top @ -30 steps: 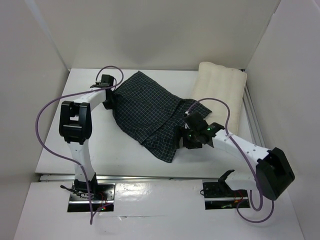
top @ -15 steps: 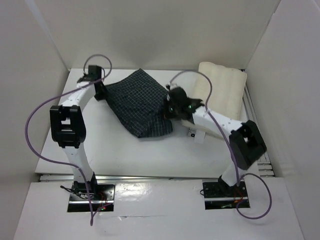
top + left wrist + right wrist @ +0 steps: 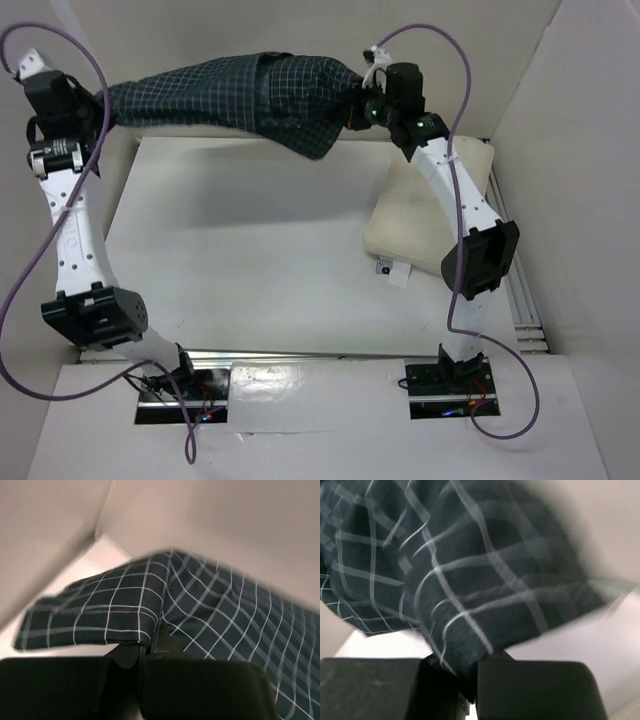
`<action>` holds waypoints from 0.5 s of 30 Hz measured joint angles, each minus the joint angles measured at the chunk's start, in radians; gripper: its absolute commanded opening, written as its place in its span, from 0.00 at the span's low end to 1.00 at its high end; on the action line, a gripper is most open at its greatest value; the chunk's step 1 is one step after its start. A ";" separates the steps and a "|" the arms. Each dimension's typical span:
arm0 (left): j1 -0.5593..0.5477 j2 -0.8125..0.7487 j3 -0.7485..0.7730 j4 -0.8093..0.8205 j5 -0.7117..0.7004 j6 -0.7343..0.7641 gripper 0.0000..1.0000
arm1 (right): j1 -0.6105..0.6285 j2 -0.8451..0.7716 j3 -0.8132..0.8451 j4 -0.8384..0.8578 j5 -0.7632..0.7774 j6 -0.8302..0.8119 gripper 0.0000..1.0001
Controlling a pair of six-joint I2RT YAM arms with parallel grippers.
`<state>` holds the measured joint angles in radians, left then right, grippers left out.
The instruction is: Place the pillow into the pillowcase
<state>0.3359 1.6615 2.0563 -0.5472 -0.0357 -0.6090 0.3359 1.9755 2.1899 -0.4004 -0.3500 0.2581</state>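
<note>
The pillowcase [image 3: 250, 95], dark cloth with a fine white grid, hangs stretched in the air across the back of the table. My left gripper [image 3: 98, 100] is shut on its left end and my right gripper [image 3: 355, 108] is shut on its right end. The left wrist view shows cloth [image 3: 215, 605] pinched in my left gripper [image 3: 150, 647]. In the right wrist view a bunched fold of the pillowcase [image 3: 470, 570] sits in my right gripper [image 3: 470, 670], blurred. The cream pillow [image 3: 410, 215] lies on the table at the right, partly under the right arm.
A small white tag or block [image 3: 393, 271] lies by the pillow's near corner. White enclosure walls [image 3: 560, 120] close in the left, back and right sides. Metal rails [image 3: 520, 290] run along the table's right edge.
The right gripper shut on the pillowcase's near right part. Both arms then rose and spread apart, lifting the cloth off the table and stretching it toward the back wall.
</note>
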 measured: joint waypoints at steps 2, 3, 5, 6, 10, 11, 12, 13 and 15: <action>-0.012 -0.108 -0.185 0.007 -0.019 0.000 0.00 | 0.003 -0.035 -0.135 -0.001 -0.051 -0.006 0.06; -0.017 -0.149 -0.275 0.024 -0.029 -0.001 0.00 | 0.004 -0.040 -0.199 0.010 -0.075 -0.013 0.09; -0.028 -0.213 -0.466 0.039 -0.042 -0.005 0.00 | 0.005 -0.026 -0.320 -0.006 -0.129 -0.022 0.09; -0.029 -0.237 -0.564 0.051 -0.047 -0.010 0.00 | 0.006 -0.010 -0.368 -0.014 -0.149 -0.026 0.10; -0.027 -0.265 -0.930 0.038 -0.074 -0.055 0.24 | 0.006 0.045 -0.598 -0.055 -0.193 -0.039 0.34; -0.026 -0.265 -1.001 0.022 -0.083 -0.071 0.41 | 0.006 0.049 -0.639 -0.070 -0.195 -0.040 0.37; -0.022 -0.265 -1.059 0.005 -0.092 -0.082 0.56 | 0.005 0.055 -0.679 -0.085 -0.196 -0.043 0.38; -0.017 -0.262 -1.094 -0.021 -0.101 -0.093 0.66 | 0.003 0.058 -0.706 -0.096 -0.198 -0.045 0.41; -0.010 -0.249 -1.112 -0.074 -0.120 -0.121 0.78 | -0.003 0.058 -0.745 -0.103 -0.196 -0.039 0.55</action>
<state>0.3264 1.4120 0.9447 -0.6212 -0.1558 -0.7303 0.3332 2.0338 1.4448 -0.5030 -0.5465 0.2195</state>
